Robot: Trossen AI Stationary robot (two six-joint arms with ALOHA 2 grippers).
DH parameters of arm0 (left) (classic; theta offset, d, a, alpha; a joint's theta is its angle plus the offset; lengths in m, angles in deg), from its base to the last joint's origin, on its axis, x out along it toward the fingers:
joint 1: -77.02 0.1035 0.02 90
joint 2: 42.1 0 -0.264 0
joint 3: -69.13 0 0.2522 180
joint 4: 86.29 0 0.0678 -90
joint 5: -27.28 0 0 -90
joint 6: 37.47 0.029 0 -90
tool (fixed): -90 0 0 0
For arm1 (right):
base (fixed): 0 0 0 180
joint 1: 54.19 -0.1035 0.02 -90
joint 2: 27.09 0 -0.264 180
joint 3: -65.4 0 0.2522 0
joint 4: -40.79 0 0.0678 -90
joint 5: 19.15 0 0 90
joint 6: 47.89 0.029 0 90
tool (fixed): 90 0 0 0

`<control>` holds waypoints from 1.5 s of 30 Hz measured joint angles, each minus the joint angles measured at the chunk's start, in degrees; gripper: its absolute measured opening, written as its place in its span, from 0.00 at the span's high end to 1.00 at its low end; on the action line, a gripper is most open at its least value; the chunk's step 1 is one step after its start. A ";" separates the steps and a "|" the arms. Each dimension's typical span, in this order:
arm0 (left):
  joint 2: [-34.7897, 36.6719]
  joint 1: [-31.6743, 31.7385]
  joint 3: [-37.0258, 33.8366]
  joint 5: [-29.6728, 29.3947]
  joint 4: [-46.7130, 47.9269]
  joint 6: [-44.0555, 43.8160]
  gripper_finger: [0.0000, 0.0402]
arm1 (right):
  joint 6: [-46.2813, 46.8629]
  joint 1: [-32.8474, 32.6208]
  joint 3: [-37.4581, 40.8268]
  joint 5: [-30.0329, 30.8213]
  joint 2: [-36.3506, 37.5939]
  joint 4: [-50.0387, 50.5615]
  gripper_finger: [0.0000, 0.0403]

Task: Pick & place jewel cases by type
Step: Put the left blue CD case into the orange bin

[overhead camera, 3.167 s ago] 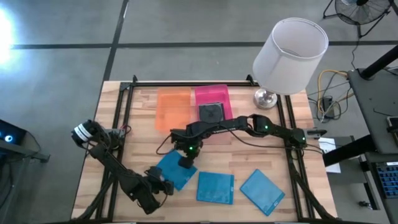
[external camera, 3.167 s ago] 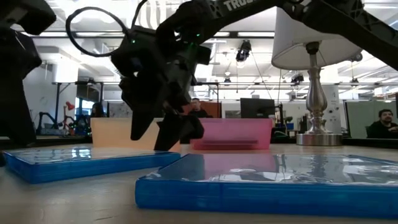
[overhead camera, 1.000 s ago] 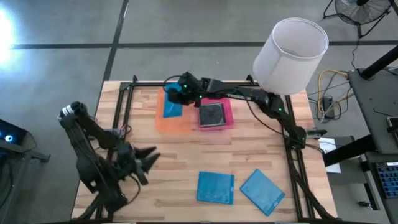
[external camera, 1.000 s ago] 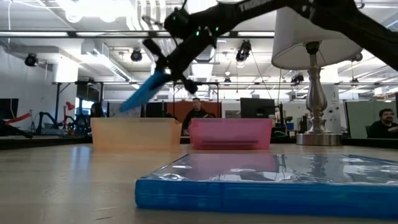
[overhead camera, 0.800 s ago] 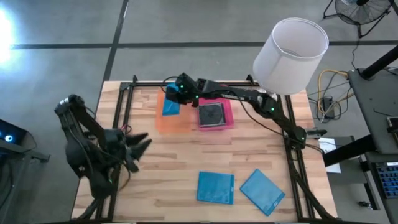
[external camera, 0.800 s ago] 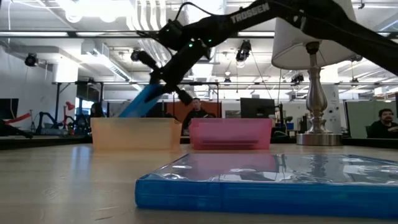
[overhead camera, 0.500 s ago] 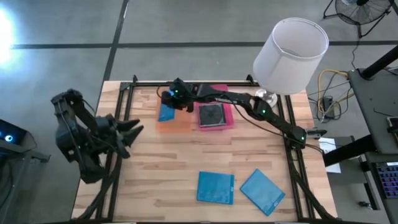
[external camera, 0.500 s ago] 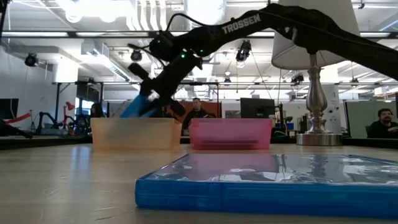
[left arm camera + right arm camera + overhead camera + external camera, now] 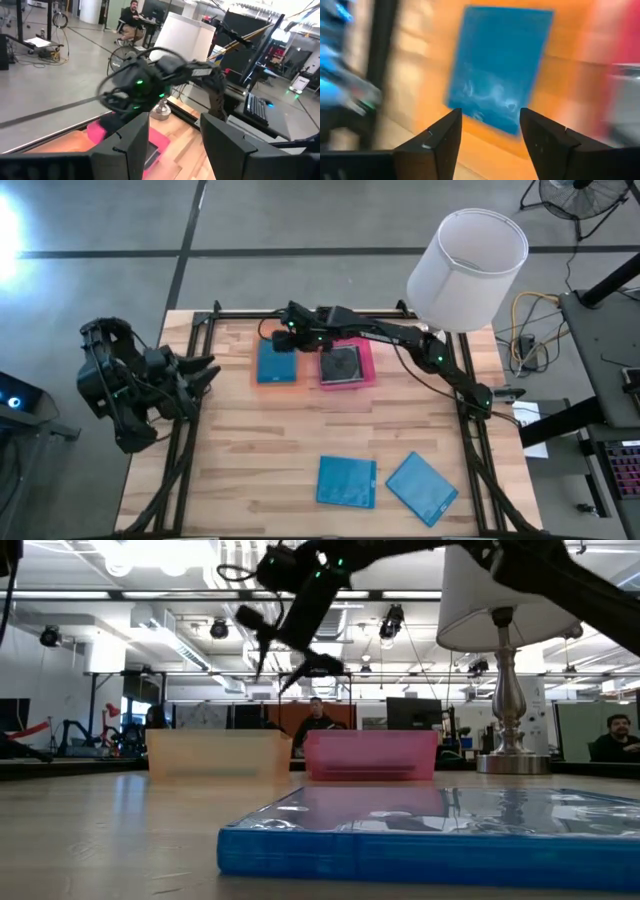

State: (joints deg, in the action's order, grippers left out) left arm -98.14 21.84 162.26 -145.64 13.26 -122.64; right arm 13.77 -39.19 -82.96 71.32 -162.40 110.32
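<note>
**Blue case just dropped in the orange tray, right pincer now empty**

High view: my right gripper sits over the far edge of the orange tray. The blue jewel case lies flat in that tray, just on the near side of the pincer. Half a second ago that case was tilted in the jaws; now it's free. The dark jewel case lies in the pink tray, right beside the pincer on its lamp side. Two more blue jewel cases are well apart from it, at the near edge of the table. The left gripper has pulled back off the table's left edge, fingers spread, holding nothing.

Low view: the right gripper is up above both tray walls with fingers parted and nothing between them. No blue slab hanging below it as there was a moment ago. One blue case fills the foreground.

Left wrist view: jaws apart, empty, looking across at the right arm.

Right wrist view: fingers parted, with the blue case directly beyond them on orange, untouched.

My read: one blue sorted, two blues left to fetch.
</note>
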 joint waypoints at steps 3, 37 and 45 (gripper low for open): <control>0.28 0.00 0.00 1.85 0.11 1.80 0.60 | -11.79 -2.29 0.09 0.93 3.98 9.32 0.49; -32.00 4.63 -24.76 25.59 -95.59 10.36 0.69 | -18.19 -32.79 65.55 -9.58 35.16 -17.21 0.74; -45.55 7.65 -4.58 39.64 -72.25 0.09 0.96 | -10.15 -33.26 71.90 -4.95 35.58 -24.87 0.97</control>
State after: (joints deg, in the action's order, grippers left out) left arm -143.68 29.49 157.69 -106.00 -58.99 -122.55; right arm 3.62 -72.46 -11.06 66.37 -126.82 85.45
